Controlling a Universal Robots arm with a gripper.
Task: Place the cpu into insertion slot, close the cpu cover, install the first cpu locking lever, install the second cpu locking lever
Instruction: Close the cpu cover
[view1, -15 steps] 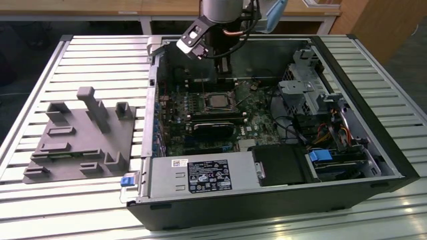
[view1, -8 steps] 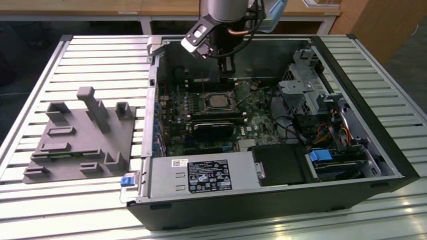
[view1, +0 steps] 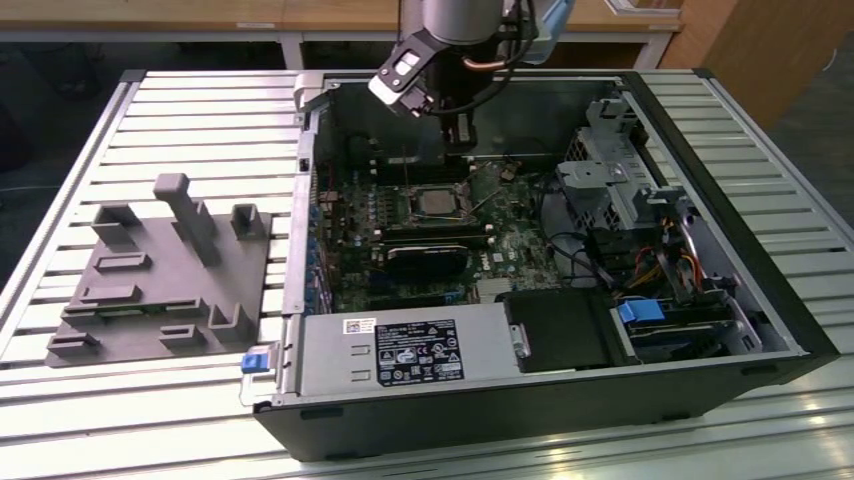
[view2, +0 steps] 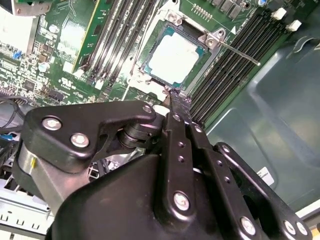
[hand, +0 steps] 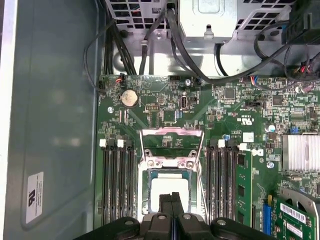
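Cpu (hand: 167, 184) is seated in insertion slot (hand: 144, 199), cpu cover (hand: 172, 132) raised; claw (hand: 172, 196) is pressed together, empty. Slipping off the thin cover is risked.

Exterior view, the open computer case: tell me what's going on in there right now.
A robot arm is reaching down into the open computer case, working over the green motherboard. The cpu sits in the insertion slot, silvery top up. The gripper hangs right over it, fingers shut with nothing between them. The cpu cover appears swung up and open at one edge of the slot, so it is not yet closed.
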